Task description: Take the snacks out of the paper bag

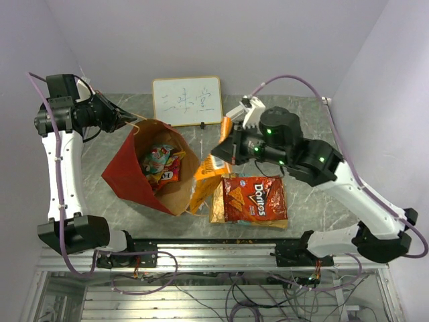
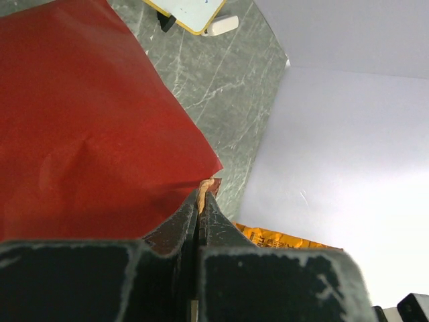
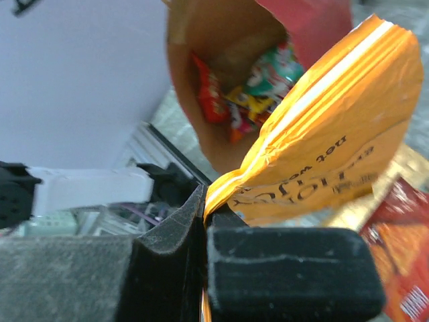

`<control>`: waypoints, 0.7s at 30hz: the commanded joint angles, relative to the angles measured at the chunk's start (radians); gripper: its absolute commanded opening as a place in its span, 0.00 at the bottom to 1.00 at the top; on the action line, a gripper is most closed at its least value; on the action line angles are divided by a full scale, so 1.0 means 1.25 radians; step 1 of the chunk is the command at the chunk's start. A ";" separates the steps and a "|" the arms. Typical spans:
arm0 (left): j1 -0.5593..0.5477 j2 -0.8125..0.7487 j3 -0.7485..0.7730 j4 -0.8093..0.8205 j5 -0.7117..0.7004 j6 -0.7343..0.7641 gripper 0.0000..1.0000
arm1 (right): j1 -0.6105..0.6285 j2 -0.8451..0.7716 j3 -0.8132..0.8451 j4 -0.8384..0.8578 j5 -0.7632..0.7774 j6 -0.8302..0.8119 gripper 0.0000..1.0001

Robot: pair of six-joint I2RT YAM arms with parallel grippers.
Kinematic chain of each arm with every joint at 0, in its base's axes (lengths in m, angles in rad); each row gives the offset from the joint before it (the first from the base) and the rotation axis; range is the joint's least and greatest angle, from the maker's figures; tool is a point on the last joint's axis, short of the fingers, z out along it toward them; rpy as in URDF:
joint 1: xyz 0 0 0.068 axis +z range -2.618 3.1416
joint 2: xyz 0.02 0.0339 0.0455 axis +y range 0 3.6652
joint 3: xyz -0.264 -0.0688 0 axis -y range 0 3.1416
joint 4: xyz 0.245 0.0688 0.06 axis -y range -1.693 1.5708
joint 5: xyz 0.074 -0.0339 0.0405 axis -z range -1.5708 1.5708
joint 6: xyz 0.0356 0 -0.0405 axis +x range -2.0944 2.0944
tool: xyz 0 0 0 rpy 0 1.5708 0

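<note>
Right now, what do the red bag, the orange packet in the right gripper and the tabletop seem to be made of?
The paper bag: matte red paper, brown kraft inside; soft creases, no shine. The orange packet: thin glossy plastic film, probably; crinkled, crimped seam catches light. The tabletop: grey veined, looks like polished marble or a printed laminate; cannot tell which.

White arms point(image 1: 62, 168), black joints point(image 1: 281, 127), lilac cables point(image 1: 301, 79)
</note>
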 commanded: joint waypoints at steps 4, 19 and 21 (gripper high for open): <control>0.014 0.002 0.013 0.034 -0.011 -0.003 0.07 | -0.006 -0.157 -0.076 -0.214 0.231 -0.086 0.00; 0.013 0.007 0.047 0.003 -0.006 0.013 0.07 | -0.007 -0.157 -0.048 -0.497 0.512 -0.322 0.00; 0.014 0.001 0.055 -0.005 -0.011 0.019 0.07 | -0.007 -0.167 -0.060 -0.480 0.504 -0.346 0.00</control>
